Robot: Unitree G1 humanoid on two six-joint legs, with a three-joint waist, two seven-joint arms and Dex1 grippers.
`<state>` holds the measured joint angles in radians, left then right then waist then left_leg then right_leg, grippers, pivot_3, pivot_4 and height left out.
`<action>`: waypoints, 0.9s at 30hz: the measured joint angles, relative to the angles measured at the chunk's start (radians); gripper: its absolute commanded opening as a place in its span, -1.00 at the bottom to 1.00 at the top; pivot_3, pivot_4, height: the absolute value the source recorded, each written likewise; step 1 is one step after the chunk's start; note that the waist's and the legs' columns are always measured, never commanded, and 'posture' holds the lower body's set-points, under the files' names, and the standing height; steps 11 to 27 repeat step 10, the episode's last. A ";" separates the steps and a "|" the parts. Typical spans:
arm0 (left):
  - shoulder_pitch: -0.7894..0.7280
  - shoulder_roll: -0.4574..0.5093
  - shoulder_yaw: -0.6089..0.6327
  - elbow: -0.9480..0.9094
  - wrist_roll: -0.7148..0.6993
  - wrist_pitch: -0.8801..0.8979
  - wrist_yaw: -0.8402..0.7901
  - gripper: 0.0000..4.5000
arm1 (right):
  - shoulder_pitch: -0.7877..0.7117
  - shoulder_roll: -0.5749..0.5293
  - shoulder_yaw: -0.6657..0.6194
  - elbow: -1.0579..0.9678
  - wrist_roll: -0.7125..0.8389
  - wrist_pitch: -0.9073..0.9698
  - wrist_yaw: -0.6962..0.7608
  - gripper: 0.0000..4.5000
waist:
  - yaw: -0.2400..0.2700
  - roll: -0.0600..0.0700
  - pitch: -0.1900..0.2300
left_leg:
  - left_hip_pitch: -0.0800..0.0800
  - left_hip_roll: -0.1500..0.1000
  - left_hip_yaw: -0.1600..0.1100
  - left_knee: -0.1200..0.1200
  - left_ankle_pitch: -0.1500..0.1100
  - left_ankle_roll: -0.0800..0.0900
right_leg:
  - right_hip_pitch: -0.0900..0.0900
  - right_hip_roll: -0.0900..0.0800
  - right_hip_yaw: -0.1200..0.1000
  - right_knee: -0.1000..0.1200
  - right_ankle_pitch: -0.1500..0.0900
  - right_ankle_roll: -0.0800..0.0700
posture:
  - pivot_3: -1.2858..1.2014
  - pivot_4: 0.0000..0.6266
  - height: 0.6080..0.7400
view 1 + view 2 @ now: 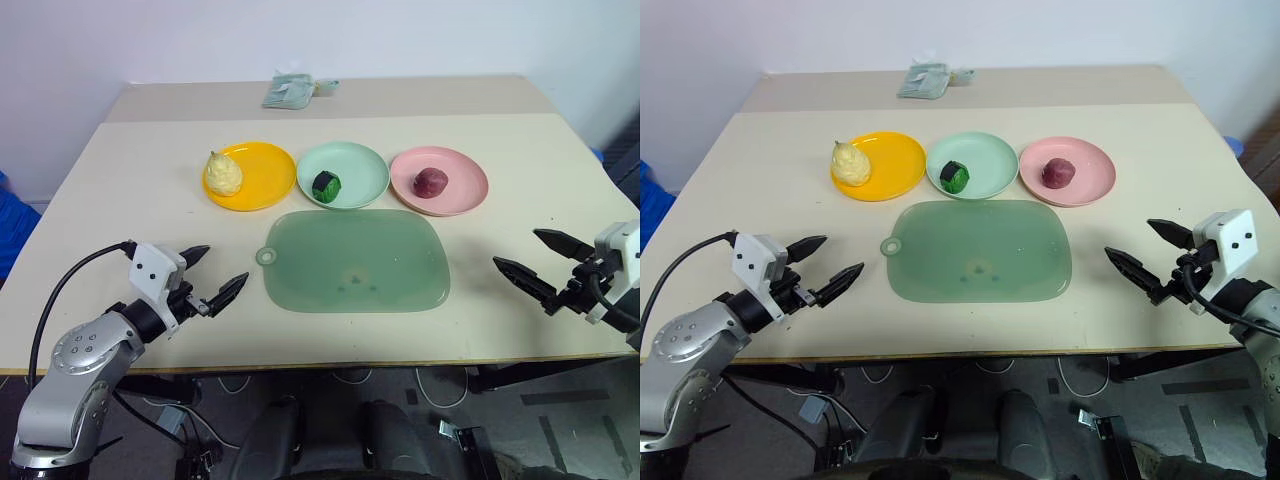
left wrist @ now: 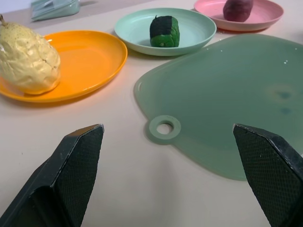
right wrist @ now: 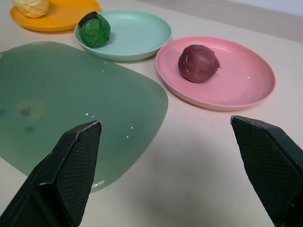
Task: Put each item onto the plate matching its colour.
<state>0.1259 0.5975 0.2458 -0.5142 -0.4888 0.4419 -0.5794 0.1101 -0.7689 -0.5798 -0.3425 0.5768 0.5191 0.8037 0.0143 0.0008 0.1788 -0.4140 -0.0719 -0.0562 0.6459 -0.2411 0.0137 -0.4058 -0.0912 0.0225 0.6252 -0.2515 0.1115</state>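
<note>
Left pincer (image 1: 204, 280): spread wide, holding nothing, just left of the green board.
Right pincer (image 1: 538, 265): spread wide, holding nothing, near the desk's right edge.
Yellow lump (image 1: 223, 174): on the yellow plate (image 1: 265, 170).
Green ball (image 1: 325, 185): on the mint plate (image 1: 360, 170).
Red lump (image 1: 431, 181): on the pink plate (image 1: 465, 180).
Green board (image 1: 350, 262): bare.
Progress: all three appear sorted; nothing seems left.

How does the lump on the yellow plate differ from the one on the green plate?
The yellow lump is pale, bumpy and pointed; the green lump is dark green and black, smaller and blocky-round. The yellow lump sits near its yellow plate's edge; the green one sits near its green plate's edge too. Both match their plates.
</note>
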 measured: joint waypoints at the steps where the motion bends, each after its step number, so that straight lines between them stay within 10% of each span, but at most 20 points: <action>1: -0.001 -0.001 0.000 0.000 0.000 0.000 0.001 1.00 | 0.000 0.000 0.000 0.000 0.000 0.001 -0.001 0.98 | 0.000 0.000 0.000 | 0.000 0.000 0.000 0.000 0.000 0.000 | 0.000 0.000 0.000 0.000 0.000 0.000 | 0.03 -0.52 1.00; 27: -0.004 -0.010 0.000 0.000 0.001 0.000 0.016 1.00 | -0.002 -0.002 0.002 0.000 0.000 0.018 -0.002 0.98 | 0.000 0.000 0.000 | 0.000 0.000 0.000 0.000 0.000 0.000 | 0.000 0.000 0.000 0.000 0.000 0.000 | 0.03 -0.52 1.00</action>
